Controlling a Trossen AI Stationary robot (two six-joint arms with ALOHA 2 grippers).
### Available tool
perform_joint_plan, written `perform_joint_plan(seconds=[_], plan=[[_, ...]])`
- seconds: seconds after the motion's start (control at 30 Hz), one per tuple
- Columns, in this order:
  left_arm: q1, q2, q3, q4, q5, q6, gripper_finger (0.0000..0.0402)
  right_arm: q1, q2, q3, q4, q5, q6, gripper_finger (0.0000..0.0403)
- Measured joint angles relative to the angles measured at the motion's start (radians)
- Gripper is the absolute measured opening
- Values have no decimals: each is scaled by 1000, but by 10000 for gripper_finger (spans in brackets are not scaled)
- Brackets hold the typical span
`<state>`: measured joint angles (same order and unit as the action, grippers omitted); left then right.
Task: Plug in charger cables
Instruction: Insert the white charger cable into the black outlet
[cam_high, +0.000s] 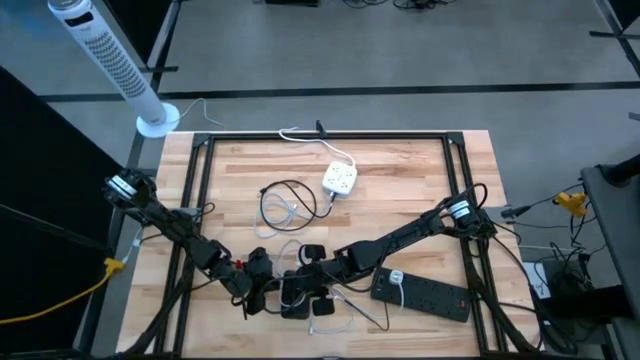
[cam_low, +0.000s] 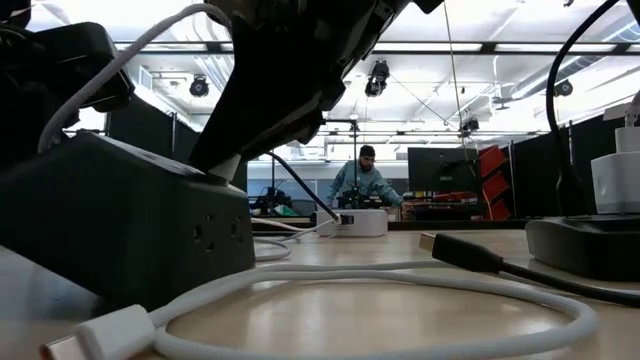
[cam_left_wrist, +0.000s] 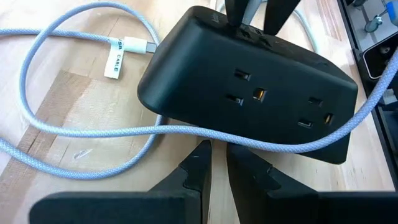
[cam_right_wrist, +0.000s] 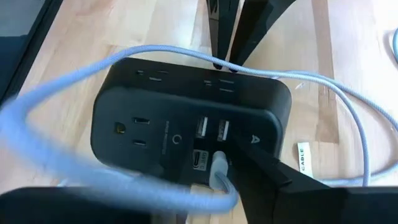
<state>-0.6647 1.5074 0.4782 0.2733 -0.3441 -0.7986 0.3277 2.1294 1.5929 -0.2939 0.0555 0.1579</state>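
Observation:
A black charger block (cam_high: 298, 292) with sockets and USB ports lies on the wooden table near its front edge, between both grippers. A white braided charger cable (cam_left_wrist: 74, 37) loops round it. Its free plug (cam_left_wrist: 140, 45), with a paper tag, lies on the wood. My right gripper (cam_high: 315, 268) is at the block's port face, open a little around the cable's other plug. My left gripper (cam_left_wrist: 216, 152) comes from the opposite side and is nearly shut at the cable. More thin cables (cam_high: 285, 205) lie coiled farther back. My left gripper holds nothing; the white cable's middle run (cam_left_wrist: 211, 133) is at its fingertips, where it passes along the block's lower side wall. The fingers slant down and lie across the cable. The cable runs slack to either side. Whether the tips touch the block I cannot tell. My right gripper is open a little around the white cable's plug (cam_right_wrist: 217, 173), one dark finger (cam_right_wrist: 267, 177) showing beside it. It slants down from the table's right. The plug's tip is at the block's lower row of USB ports (cam_right_wrist: 200, 160). How deep it sits I cannot tell.
A long black power strip (cam_high: 420, 292) lies right of the block, a white adapter on it. A white socket cube (cam_high: 340, 180) with its cord sits at the centre back. A black cable's plug (cam_low: 465, 252) lies close by. A person (cam_low: 365, 180) sits beyond the table.

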Motion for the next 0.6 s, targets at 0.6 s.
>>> perform_joint_plan(seconds=[0.6], plan=[[-1,0,0,5,5,0,39,34,-22,0,-78,103,97,171]])
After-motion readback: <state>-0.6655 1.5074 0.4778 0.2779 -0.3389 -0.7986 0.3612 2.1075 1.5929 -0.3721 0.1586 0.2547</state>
